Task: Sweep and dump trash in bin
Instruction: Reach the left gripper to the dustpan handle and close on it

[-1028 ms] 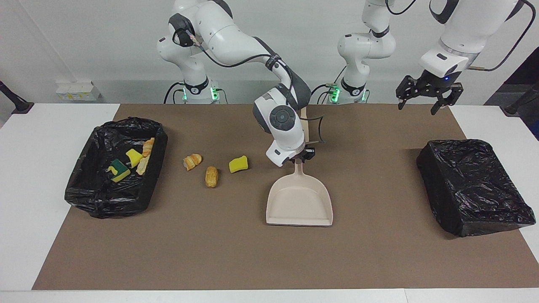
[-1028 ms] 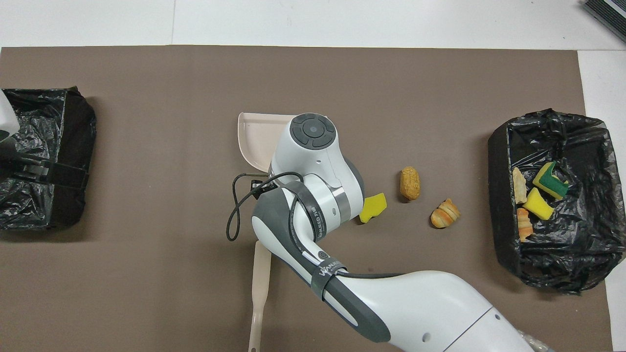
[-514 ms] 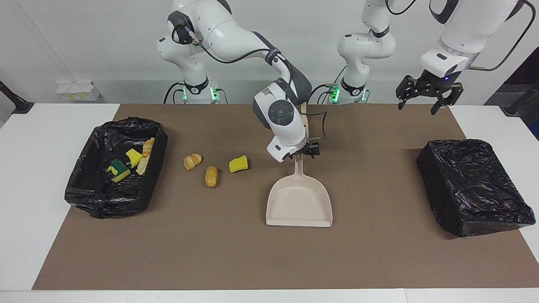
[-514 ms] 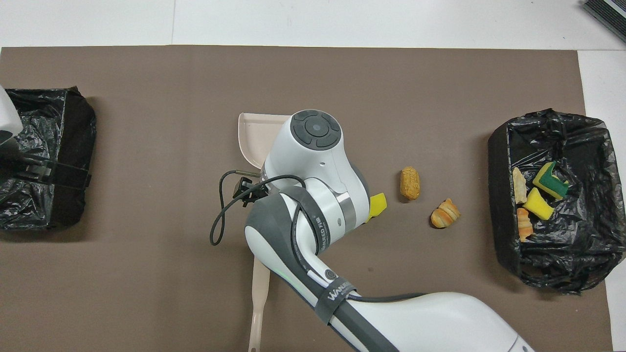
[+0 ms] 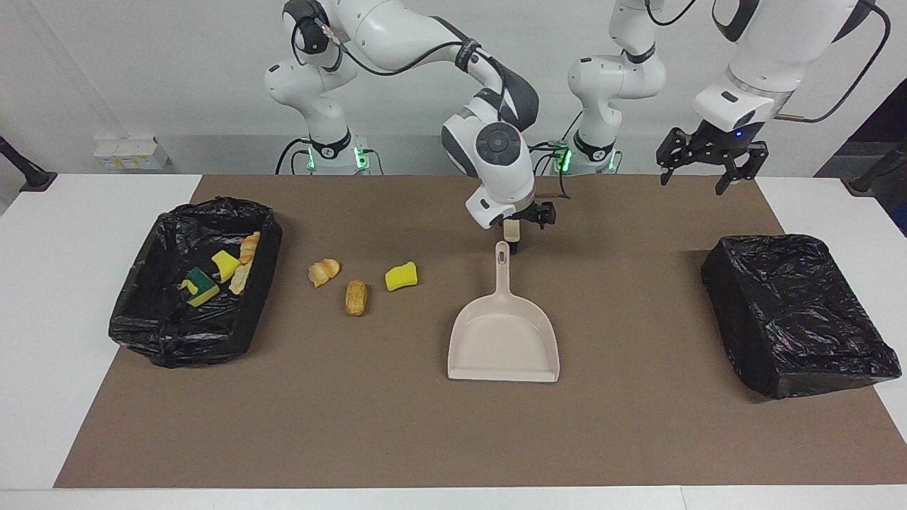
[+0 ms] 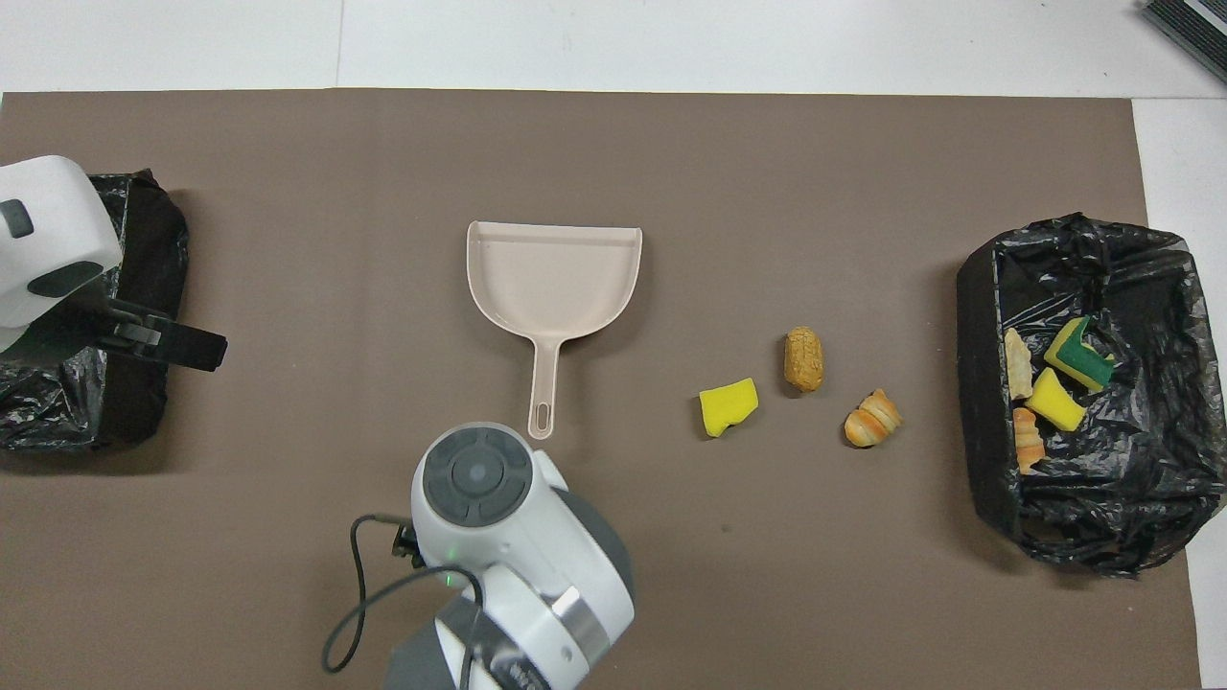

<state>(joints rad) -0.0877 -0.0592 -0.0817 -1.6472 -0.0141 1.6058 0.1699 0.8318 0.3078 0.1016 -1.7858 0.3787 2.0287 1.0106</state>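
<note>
The dustpan (image 5: 503,338) is seen lying flat on the brown mat (image 5: 397,425) in the middle of the desk, held by nothing. The right hand (image 5: 515,237) is shown in the facing view raised just above the handle's end, fingers spread wide and empty; in the overhead view it is hidden under its own wrist. A second ago that hand was gripping the handle; it has since let go and lifted. The left hand (image 5: 706,167), also wide and empty, hangs in wait over the mat near the empty bin (image 5: 797,312). Three scraps (image 6: 803,359) lie on the mat between the dustpan and the other bin (image 6: 1093,498); four more scraps (image 6: 1054,398), shown more plainly from overhead, lie inside it, unmoved.
</note>
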